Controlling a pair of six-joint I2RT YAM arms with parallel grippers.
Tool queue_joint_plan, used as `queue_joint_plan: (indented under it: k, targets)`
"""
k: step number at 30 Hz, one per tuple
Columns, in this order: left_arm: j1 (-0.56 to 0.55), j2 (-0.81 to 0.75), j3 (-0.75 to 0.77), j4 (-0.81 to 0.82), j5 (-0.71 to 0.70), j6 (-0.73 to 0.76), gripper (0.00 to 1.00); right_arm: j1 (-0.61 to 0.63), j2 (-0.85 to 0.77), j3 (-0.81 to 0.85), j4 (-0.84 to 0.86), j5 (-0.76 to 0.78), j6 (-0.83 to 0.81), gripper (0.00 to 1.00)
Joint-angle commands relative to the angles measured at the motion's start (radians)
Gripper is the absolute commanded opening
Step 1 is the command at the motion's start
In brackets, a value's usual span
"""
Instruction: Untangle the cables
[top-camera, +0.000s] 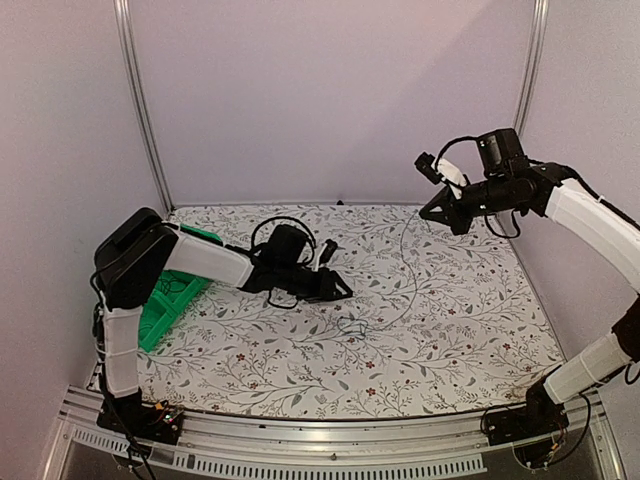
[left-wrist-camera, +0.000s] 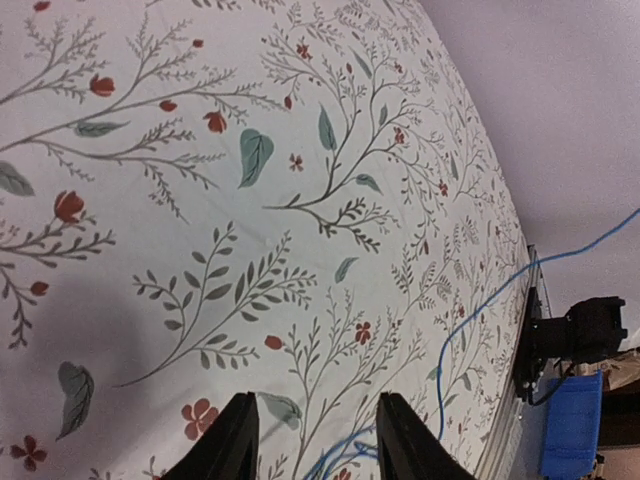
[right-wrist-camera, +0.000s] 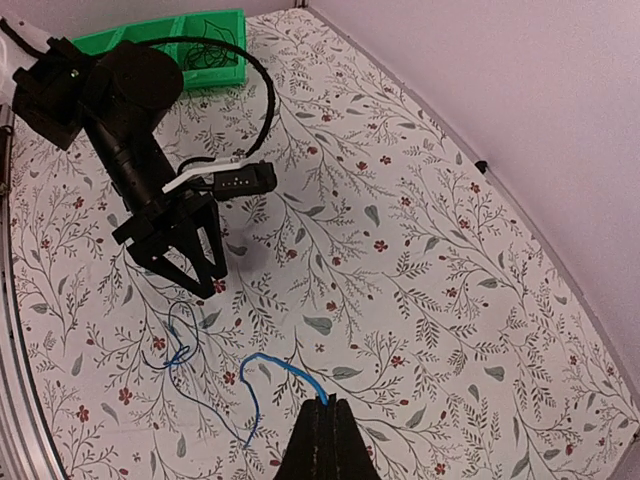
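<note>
A bright blue cable (right-wrist-camera: 255, 365) runs from my right gripper (right-wrist-camera: 325, 403), which is shut on its end, down to the flowered table. It ends there in a small knotted loop (right-wrist-camera: 178, 355). From above, the cable (top-camera: 413, 280) hangs as a thin line from the raised right gripper (top-camera: 432, 213) to the table's middle. My left gripper (top-camera: 335, 288) hovers low just beside the loop, open. In the left wrist view the blue cable (left-wrist-camera: 350, 450) lies under the gap of the left gripper (left-wrist-camera: 318, 400), untouched. Dark cables (right-wrist-camera: 205, 55) lie in the green tray.
A green tray (top-camera: 165, 310) sits at the table's left edge, beside the left arm. The enclosure's white walls stand at the back and sides. A metal rail runs along the near edge, with the right arm's base (left-wrist-camera: 585, 330) on it.
</note>
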Motion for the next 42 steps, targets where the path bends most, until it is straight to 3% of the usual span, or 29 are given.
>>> queue_joint_plan:
  k: [1,4,8,15,28,42]
  targets:
    - [-0.024,-0.089,-0.077,-0.09,-0.064,0.053,0.4,0.0,0.004,-0.108,0.017,0.018,0.02,0.0]
    - [-0.036,-0.144,-0.117,-0.138,-0.099,0.088,0.4,-0.001,-0.009,-0.132,0.025,0.022,0.03,0.0]
    - [-0.063,-0.167,-0.139,-0.159,-0.048,0.094,0.4,-0.001,-0.024,-0.142,0.026,0.028,0.035,0.0]
    - [-0.157,-0.134,-0.034,-0.178,-0.084,0.187,0.41,-0.001,-0.036,-0.15,0.033,0.027,0.043,0.0]
    - [-0.167,0.082,0.204,-0.326,0.027,0.178,0.4,0.0,-0.048,-0.156,0.039,0.024,0.046,0.0]
    - [-0.164,0.167,0.286,-0.289,0.083,0.173,0.32,-0.001,-0.048,-0.159,0.039,0.025,0.044,0.0]
